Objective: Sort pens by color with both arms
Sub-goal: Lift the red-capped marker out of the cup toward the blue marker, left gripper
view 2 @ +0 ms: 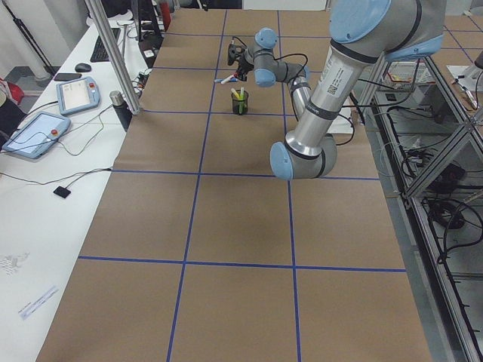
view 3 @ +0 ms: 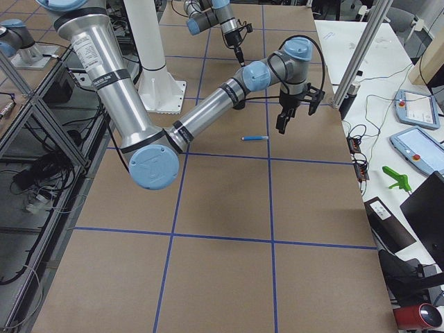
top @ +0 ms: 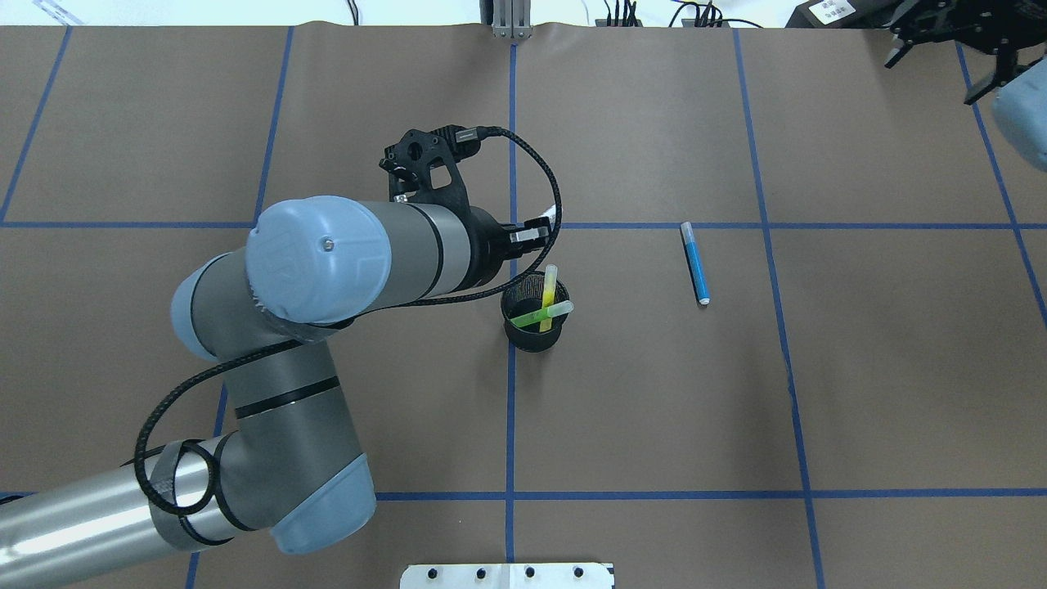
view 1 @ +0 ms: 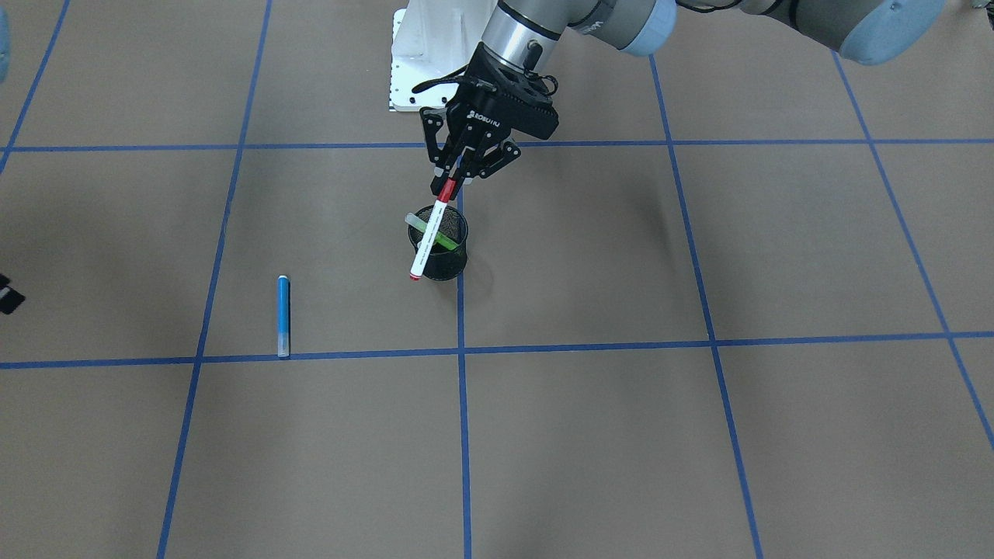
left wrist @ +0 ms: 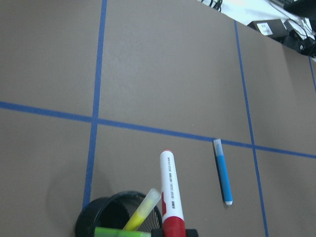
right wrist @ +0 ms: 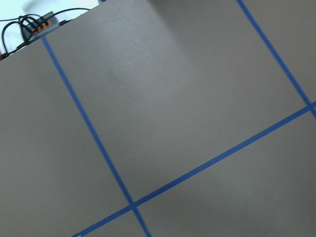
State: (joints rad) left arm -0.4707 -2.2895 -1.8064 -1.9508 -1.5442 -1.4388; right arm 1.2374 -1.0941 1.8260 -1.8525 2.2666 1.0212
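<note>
My left gripper (view 1: 453, 183) is shut on the red cap of the red-capped pen (view 1: 429, 233), whose white barrel tilts down in the air beside the black mesh cup (view 1: 443, 256). The left wrist view shows this pen (left wrist: 169, 185) pointing past the cup (left wrist: 98, 217). The lime green pen (top: 540, 314) and the yellow pen (top: 550, 286) stand crossed in the cup (top: 532, 335). The blue pen (top: 695, 263) lies flat on the table to the cup's right. My right gripper (top: 932, 74) is open and empty over the far right corner.
The table is brown paper marked with a blue tape grid (view 1: 462, 349). The white pedestal base (view 1: 423, 62) stands at the robot's side. The left arm's elbow (top: 319, 254) overhangs the table's left half. Tablets and cables lie on the side bench (view 2: 53, 121).
</note>
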